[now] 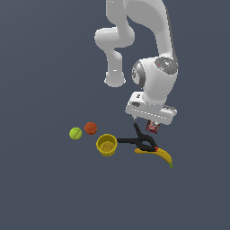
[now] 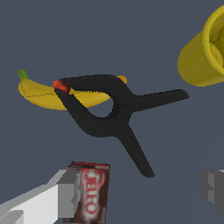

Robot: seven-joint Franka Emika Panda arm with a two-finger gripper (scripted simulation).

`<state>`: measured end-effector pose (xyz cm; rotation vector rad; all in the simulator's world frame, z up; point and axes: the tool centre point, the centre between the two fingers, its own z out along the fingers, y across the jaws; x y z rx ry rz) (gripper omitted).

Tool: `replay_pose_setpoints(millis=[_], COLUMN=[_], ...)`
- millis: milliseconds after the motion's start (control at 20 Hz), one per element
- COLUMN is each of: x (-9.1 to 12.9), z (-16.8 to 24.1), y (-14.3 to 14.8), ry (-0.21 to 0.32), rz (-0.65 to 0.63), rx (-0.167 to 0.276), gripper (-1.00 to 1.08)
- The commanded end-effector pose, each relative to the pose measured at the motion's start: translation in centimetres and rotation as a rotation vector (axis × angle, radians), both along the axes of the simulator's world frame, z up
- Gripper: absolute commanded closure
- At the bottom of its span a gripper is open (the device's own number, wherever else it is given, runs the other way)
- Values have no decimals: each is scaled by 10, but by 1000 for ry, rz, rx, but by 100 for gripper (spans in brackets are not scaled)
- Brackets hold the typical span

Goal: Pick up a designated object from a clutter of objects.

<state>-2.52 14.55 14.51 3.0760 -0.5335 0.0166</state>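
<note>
The small dark red and black box [image 2: 92,192] with pale print stands against one grey finger [image 2: 65,194] of my gripper [image 2: 140,192]. The other finger [image 2: 213,187] is far from it, so the jaws stand wide open and do not clamp the box. In the exterior view the box [image 1: 152,127] shows just under the gripper [image 1: 148,126], behind the black clamp [image 1: 143,141]. The clamp [image 2: 111,118] lies partly over the yellow banana [image 2: 41,94]. The yellow cup [image 1: 107,145], the orange-red ball [image 1: 90,128] and the yellow-green ball [image 1: 75,133] lie toward the exterior view's left.
The banana [image 1: 161,154] lies beside the clamp toward the exterior view's right. The yellow cup [image 2: 203,54] sits close to one clamp handle. All items rest on a plain dark grey floor [image 1: 45,188]. The white arm [image 1: 155,76] hangs over the box.
</note>
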Motion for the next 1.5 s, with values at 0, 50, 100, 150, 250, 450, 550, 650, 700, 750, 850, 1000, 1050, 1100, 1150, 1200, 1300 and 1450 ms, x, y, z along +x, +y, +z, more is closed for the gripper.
replay_pose_setpoints(millis=[0, 50, 100, 150, 250, 450, 550, 650, 700, 750, 850, 1000, 1050, 1100, 1150, 1200, 1300, 1450], x=[-10, -14, -18, -22, -30, -45, -50, -55, -57, -59, -61, -63, -62, -62, -62, -62, -63, -63], z=[-17, -23, -29, -35, -45, -61, -67, -72, -74, -75, -78, -79, -79, -79, -80, -81, -86, -97], y=[18, 25, 32, 38, 49, 67, 73, 78, 81, 82, 85, 86, 86, 86, 86, 86, 86, 86], ry=[-1, -1, 0, 0, 1, 2, 3, 4, 5, 5, 6, 6, 7, 7, 7, 7, 7, 6], rz=[-21, -29, -36, -43, -56, -77, -85, -91, -94, -96, -99, -101, -99, -99, -99, -99, -99, -100], rx=[2, 3, 4, 6, 8, 14, 16, 18, 19, 20, 21, 21, 21, 21, 21, 21, 21, 21], gripper=[-92, -92, -92, -92, -92, -92, -92, -92, -92, -92, -92, -92, -92, -92, -92, -92, -92, -92])
